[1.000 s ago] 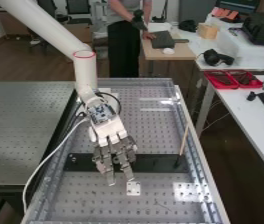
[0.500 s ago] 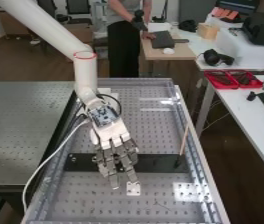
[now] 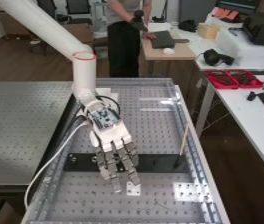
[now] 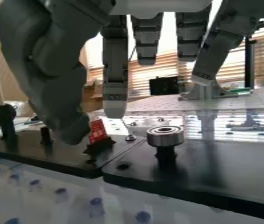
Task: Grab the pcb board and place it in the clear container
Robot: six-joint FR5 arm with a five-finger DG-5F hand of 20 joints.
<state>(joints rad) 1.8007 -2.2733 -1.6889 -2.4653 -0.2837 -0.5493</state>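
In the high view the hand [image 3: 113, 136] hangs over the long black plate [image 3: 157, 162], its fingers extended toward the bench's near end. In the wrist view the hand [image 4: 114, 75] is open, with straight fingers and the thumb apart from them. A small red board [image 4: 97, 131], likely the pcb, stands tilted in a black holder on the black plate [image 4: 69, 151]. The thumb's tip is close beside it and partly covers it; contact cannot be told.
A round metal bearing [image 4: 164, 136] sits on a black post on the plate. A thin wooden stick [image 3: 184, 140] rises from a black base at the plate's right end. A small white plate [image 3: 133, 189] lies on the perforated bench [image 3: 89, 200] just beyond the fingertips.
The hand has shifted slightly toward the bench's near end in the high view, its fingers still extended.
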